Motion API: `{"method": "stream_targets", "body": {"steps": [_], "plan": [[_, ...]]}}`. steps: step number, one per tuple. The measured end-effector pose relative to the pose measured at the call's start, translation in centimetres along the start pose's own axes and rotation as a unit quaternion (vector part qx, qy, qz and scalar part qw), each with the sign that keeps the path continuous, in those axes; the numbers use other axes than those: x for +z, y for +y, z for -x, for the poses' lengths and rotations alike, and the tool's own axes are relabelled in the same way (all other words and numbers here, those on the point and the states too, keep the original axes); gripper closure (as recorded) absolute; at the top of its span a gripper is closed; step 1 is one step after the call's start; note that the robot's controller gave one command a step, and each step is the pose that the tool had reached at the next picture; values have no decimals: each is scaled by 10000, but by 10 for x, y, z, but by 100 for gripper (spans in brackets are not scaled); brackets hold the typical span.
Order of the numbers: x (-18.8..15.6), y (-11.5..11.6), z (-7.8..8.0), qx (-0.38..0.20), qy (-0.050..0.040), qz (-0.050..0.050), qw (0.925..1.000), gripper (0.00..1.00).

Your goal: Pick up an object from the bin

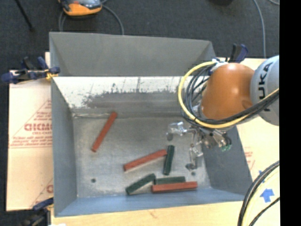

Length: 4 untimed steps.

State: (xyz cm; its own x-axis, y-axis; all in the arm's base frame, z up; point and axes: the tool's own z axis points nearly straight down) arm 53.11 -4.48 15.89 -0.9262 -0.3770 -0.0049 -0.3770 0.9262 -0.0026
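Note:
My gripper [183, 148] hangs over the right part of the bin floor, open, with nothing between its fingers. One fingertip [171, 132] points left and the other [192, 164] points down toward the front. Just left of it a short dark green stick [168, 159] lies almost along the bin's depth. A red stick [145, 159] lies slanted beside that green one. Below the gripper, a dark green stick [170, 179] lies flat with a red stick [174, 187] right in front of it.
Another dark green stick [140, 184] lies slanted near the front wall. A lone red stick [104, 132] rests at the left rear of the floor. The arm's orange cover and cables hang over the bin's right wall.

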Motion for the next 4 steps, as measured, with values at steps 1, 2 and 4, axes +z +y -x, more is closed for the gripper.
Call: {"method": "stream_targets", "body": {"steps": [1,2,4], "plan": [[24,-2,16,-660,38,21,9978,0],[23,-1,23,-1114,-8,-13,9938,0],[40,-17,7,-2101,26,32,9777,0]]}}
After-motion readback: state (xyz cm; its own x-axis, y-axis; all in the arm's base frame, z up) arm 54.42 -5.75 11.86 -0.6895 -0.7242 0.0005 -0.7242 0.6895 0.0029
